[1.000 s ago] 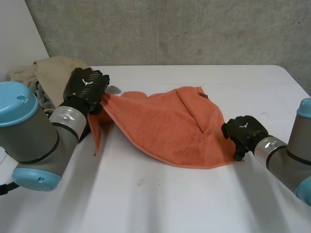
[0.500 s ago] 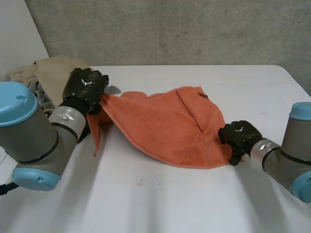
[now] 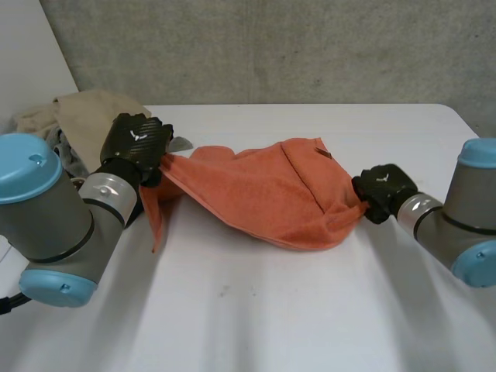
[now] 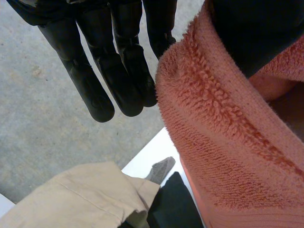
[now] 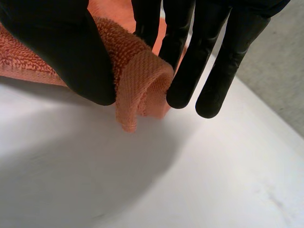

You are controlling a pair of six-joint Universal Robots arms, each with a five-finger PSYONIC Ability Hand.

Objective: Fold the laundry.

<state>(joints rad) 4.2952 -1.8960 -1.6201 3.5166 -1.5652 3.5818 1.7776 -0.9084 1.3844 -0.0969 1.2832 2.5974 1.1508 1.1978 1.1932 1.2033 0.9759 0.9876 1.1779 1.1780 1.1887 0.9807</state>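
the towel [image 3: 271, 194] is soft, light and limp, sagging between grips, so the left hand [image 3: 138, 139] and right hand [image 3: 384, 186] each pinch one end against the thumb.

The left hand [image 3: 138, 143] holds one corner of the orange towel [image 3: 263, 198] up off the white table [image 3: 310, 310]. The right hand [image 3: 380, 190] holds the other end. Tan clothes [image 3: 85, 112] lie near the left hand.

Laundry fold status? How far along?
Done: left hand holds the towel at one end, right hand pinches the opposite corner. In hand: towel stretched between them, bunched, no clean fold yet. Left: fold it, then the beige pile by the left arm.
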